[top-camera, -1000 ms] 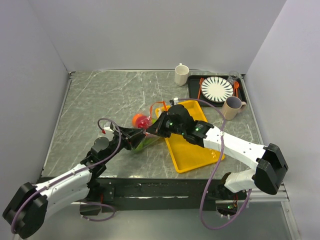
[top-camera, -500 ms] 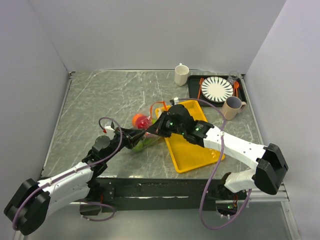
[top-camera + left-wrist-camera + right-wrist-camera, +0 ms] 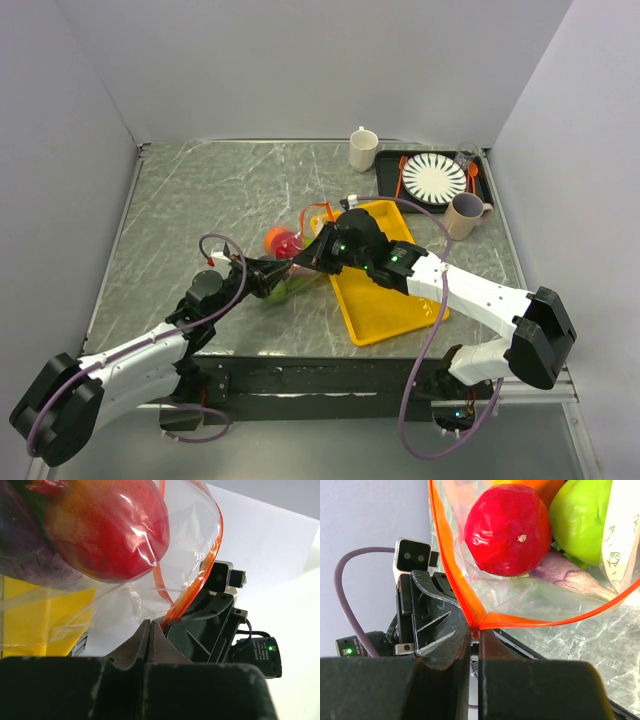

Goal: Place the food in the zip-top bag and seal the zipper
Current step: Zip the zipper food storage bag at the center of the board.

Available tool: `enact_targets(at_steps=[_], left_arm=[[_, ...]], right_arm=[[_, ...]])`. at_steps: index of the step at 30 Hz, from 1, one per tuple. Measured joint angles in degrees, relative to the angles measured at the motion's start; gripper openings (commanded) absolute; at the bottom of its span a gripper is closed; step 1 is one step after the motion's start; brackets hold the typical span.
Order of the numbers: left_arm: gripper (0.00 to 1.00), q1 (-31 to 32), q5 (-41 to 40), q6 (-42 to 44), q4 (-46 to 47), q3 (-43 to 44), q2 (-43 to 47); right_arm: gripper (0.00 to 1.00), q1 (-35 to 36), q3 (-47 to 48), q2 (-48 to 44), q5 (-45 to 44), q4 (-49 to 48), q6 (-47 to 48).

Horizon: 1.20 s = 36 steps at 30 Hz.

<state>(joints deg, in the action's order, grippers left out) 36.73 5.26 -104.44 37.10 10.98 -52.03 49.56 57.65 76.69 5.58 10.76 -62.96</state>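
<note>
The clear zip-top bag [image 3: 288, 262] lies left of the yellow tray, holding the food: a red fruit [image 3: 507, 527], a green fruit [image 3: 580, 520], a purple fruit [image 3: 565, 572] and an orange fruit [image 3: 273, 238]. Its orange-red zipper [image 3: 449, 565] gapes in a wide V, so the mouth stands open. My right gripper [image 3: 476, 632] is shut on the zipper at the corner where the two strips meet. My left gripper [image 3: 149, 624] is shut, tips pressed together right beside that same corner. I see nothing between its tips; the zipper [image 3: 192, 592] runs just to their right.
The yellow tray [image 3: 385, 300] lies under my right arm. At the back right stand a white mug [image 3: 363, 149], a black tray [image 3: 484, 190] with a striped plate [image 3: 434, 178] and an orange spoon [image 3: 401, 176], and a tan mug [image 3: 464, 215].
My left gripper's jaws have closed from partly open to shut, and the arm has edged slightly toward the bag's corner. The right gripper has held still on the zipper.
</note>
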Motion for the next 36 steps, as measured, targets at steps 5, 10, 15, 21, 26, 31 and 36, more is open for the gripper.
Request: enact_targets(at_steps=[5, 10, 15, 21, 26, 31, 36], left_arm=[[0.01, 0.0, 0.4, 0.0, 0.2, 0.0, -0.1], [0.01, 0.0, 1.0, -0.3, 3.2, -1.4, -0.4], [0.01, 0.0, 2.2, -0.2, 4.4, -2.8, -0.5], [0.12, 0.0, 2.8, -0.2, 4.5, -3.5, 0.0], [0.64, 0.0, 2.6, 0.1, 7.3, -4.5, 0.5], [0.73, 0.0, 2.4, 0.3, 10.6, -4.4, -0.2], [0.7, 0.0, 2.6, -0.5, 14.7, -2.6, -5.6]], right_arm=[[0.05, -0.1, 0.2, 0.0, -0.5, 0.7, 0.0], [0.04, -0.3, 0.9, 0.0, -0.8, 2.2, 0.0], [0.05, -1.3, 1.0, 0.0, -2.2, 2.4, 0.0], [0.05, -2.1, 1.7, 0.1, -3.0, 2.4, 0.0], [0.05, -2.1, 1.8, 0.1, -2.4, 2.1, 0.0], [0.05, -2.1, 1.7, 0.0, -1.6, 2.0, 0.0], [0.05, -1.7, -0.2, -1.5, -1.2, 1.7, -0.2]])
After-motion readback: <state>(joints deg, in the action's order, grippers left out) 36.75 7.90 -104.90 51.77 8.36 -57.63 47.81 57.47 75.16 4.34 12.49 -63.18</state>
